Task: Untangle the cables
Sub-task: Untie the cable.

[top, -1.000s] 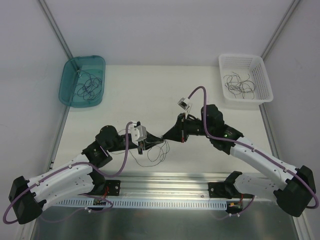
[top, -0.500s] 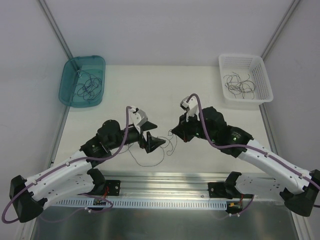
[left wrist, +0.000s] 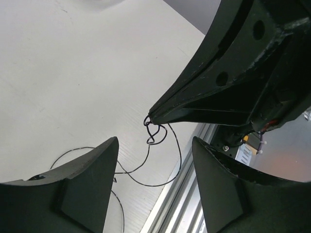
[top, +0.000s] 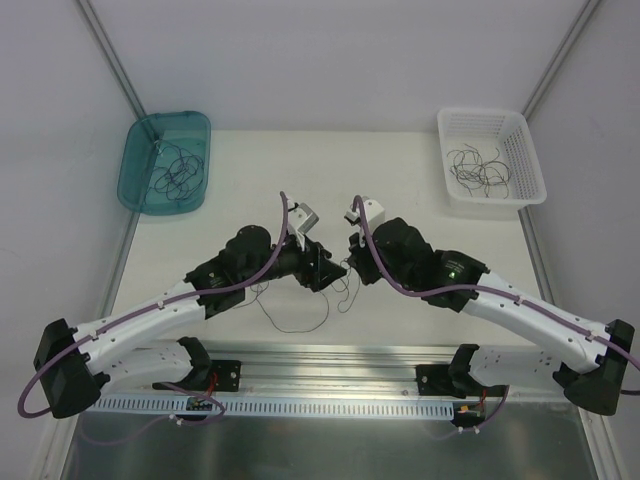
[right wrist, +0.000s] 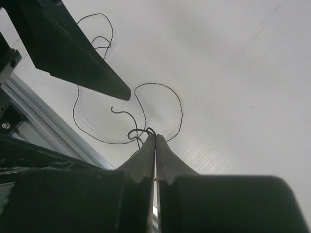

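Two robot arms meet over a small tangle of thin dark cables near the front of a white surface.

The cables (top: 318,305) are hair-thin dark wires curling in a few loose loops. Most of them lie on the surface (top: 250,200), and one small knot is lifted above it. The right tool (right wrist: 155,138) is pinched fully closed on that knot, and the loops trail down from its tips. The left tool (left wrist: 154,145) faces it with its two fingers spread apart, gripping nothing. The knot sits just beyond the gap between those fingers. From above, both dark tool heads crowd over the tangle and hide part of it. Well apart at the back left is a teal bin (top: 135,180), and at the back right a white basket (top: 520,150). Each holds more thin dark strands. A metal rail (top: 330,380) runs along the front edge.
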